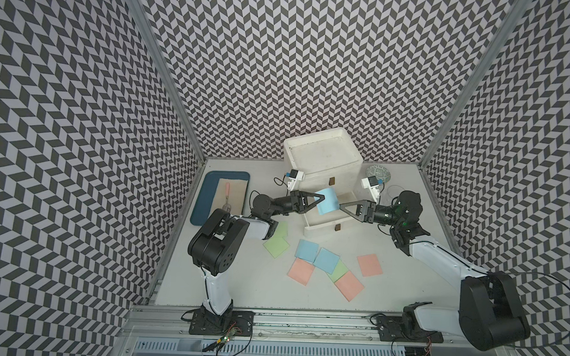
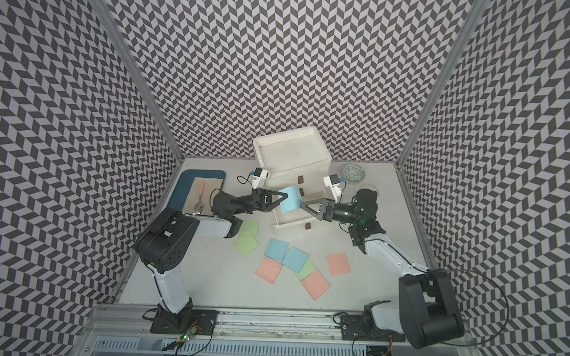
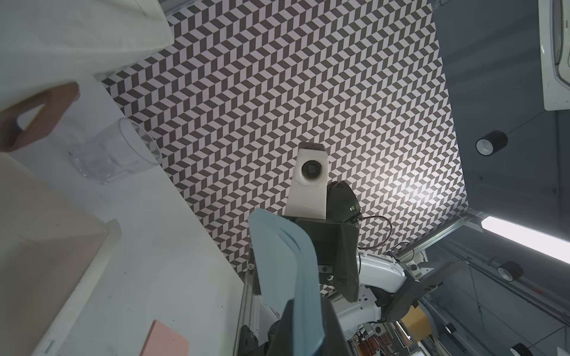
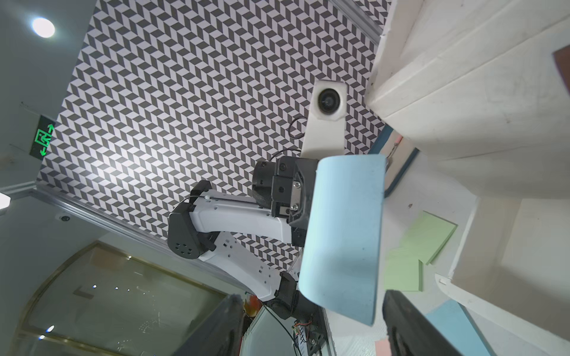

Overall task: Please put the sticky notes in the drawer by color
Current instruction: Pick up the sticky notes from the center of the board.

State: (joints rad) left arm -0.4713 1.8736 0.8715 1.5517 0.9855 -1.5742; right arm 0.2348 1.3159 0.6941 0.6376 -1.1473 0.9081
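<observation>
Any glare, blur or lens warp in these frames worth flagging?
Both top views: even light, soft shadows, walls splayed by the wide lens. Left wrist view: drawer handle close and blurred, light strip blown out. Right wrist view: ceiling lamp blown out, blue note sharp.

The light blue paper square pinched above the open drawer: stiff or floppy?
Probably floppy: the light blue paper sticky note bows into a curve beyond the left gripper pinching one edge. Likely very light, since that small pinch carries it.
</observation>
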